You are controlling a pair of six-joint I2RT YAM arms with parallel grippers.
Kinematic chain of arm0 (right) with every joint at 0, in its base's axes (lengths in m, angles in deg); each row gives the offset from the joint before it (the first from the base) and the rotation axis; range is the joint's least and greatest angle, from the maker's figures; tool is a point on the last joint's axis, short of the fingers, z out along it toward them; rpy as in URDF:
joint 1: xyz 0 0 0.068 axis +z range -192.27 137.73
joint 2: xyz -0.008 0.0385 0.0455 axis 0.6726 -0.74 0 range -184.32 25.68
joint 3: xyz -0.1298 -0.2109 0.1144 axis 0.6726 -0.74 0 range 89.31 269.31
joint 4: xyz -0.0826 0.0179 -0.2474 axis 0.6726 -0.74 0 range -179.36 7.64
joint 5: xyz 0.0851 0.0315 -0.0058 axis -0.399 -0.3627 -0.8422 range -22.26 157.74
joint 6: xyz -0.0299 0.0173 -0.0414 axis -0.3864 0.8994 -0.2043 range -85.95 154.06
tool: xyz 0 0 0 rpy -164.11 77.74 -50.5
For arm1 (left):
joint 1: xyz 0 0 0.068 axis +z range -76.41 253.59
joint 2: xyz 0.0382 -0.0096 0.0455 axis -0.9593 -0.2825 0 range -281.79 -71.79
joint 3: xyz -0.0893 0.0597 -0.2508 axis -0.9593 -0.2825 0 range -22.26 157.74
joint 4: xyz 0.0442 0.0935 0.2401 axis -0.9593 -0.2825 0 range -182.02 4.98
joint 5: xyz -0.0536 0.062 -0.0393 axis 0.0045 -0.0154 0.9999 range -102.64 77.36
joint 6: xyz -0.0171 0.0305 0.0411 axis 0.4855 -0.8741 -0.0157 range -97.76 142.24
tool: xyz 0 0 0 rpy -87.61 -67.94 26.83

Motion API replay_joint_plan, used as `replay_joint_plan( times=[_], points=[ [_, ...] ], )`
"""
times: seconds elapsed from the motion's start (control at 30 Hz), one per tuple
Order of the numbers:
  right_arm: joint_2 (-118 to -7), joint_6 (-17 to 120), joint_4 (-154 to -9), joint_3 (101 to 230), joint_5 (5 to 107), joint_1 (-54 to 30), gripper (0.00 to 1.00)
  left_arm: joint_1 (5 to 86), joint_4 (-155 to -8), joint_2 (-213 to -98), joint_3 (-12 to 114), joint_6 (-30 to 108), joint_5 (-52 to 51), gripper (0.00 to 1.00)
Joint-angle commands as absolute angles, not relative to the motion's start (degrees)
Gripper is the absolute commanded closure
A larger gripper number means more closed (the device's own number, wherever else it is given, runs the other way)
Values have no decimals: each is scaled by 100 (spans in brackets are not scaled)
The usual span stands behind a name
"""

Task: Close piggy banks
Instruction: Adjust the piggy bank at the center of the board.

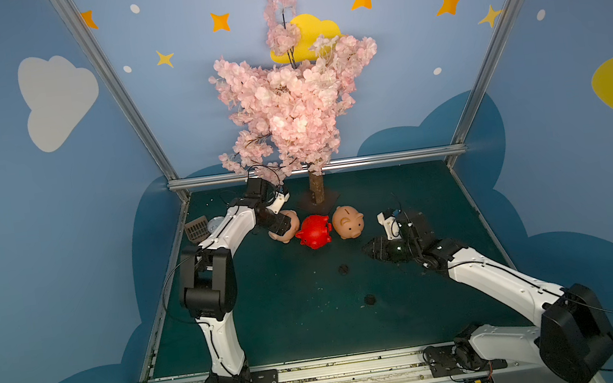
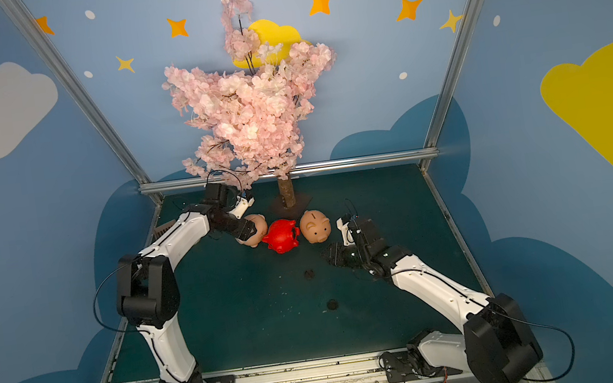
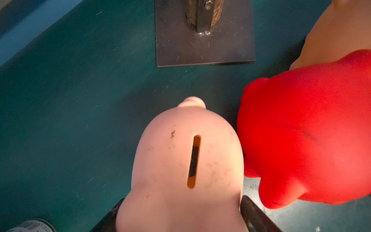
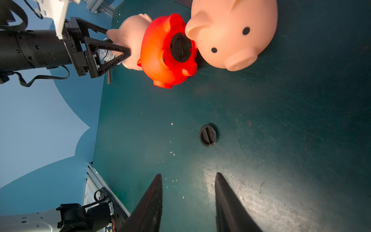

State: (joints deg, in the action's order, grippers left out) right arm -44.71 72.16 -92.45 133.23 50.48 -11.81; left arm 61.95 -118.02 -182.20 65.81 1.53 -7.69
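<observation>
Left wrist: smooth slotted piggy bank (image 3: 170, 160)

Blossom tree (image 1: 292, 93) — base plate (image 3: 180, 40), tin can (image 3: 30, 226)

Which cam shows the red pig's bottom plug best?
Right wrist: the black plug on the red piggy bank faces the lens, sharp. In both top views the pig is small and the plug barely shows; left wrist shows only blurred red body.

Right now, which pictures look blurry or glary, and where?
In the left wrist view the red pig is soft and oversaturated; in the right wrist view pale glare sits on the table beside the right gripper's blurred jaws.
</observation>
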Motion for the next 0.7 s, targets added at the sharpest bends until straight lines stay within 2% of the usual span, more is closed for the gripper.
replay_joint_plan(
  times=[0.0,0.17,0.67],
  points=[
    [-4538,7202,-9168,13361,4956,-1192,57,6199,-11814,-17750,6445,543,-879,22],
    [-4632,7215,-9042,13341,4856,-1194,57,6190,-12076,-17345,6146,1156,-1121,22],
    [-4987,7116,-8954,13537,4456,-1194,58,5672,-12590,-15898,4587,2788,-738,24]
  ],
)
